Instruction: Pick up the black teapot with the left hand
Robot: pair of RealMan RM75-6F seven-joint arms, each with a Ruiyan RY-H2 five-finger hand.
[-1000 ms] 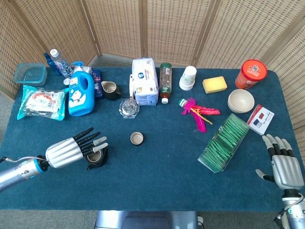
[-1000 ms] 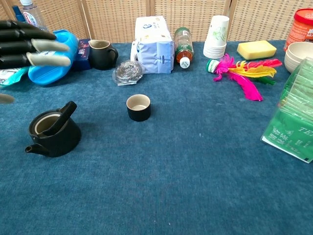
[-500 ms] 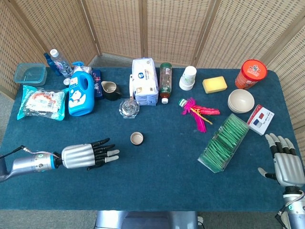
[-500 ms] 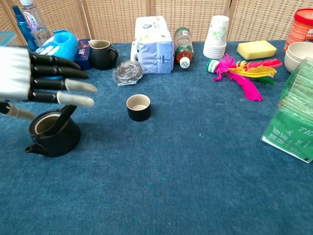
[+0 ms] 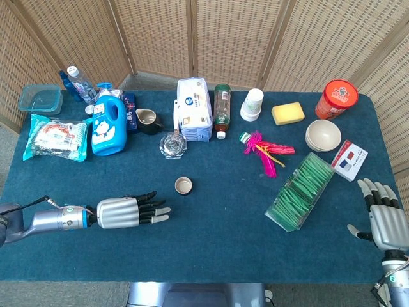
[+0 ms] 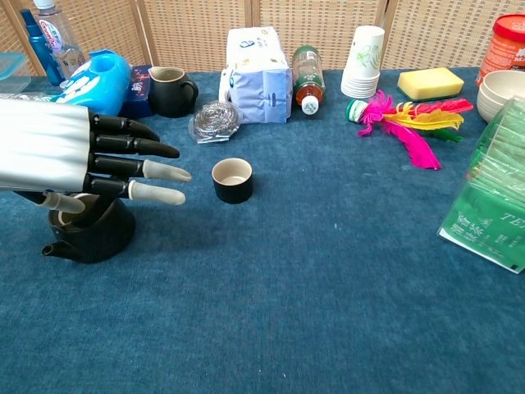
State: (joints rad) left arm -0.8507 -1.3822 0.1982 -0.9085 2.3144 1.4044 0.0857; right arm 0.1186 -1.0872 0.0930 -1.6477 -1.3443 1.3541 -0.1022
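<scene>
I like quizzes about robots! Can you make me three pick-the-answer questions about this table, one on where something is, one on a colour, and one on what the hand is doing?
1. Where is the black round teapot?
A. under the left hand
B. beside the white bowl
C. on the yellow sponge

2. What colour is the big plastic detergent jug?
A. red
B. blue
C. green

3. What is the silver left hand doing?
A. lifting the teapot
B. hovering over it, fingers stretched out
C. holding a cup

Answers: 1 A, the chest view shows the pot just beneath the palm. 2 B, the jug is bright blue. 3 B, the fingers point to the right and the pot sits on the blue cloth table.
</scene>
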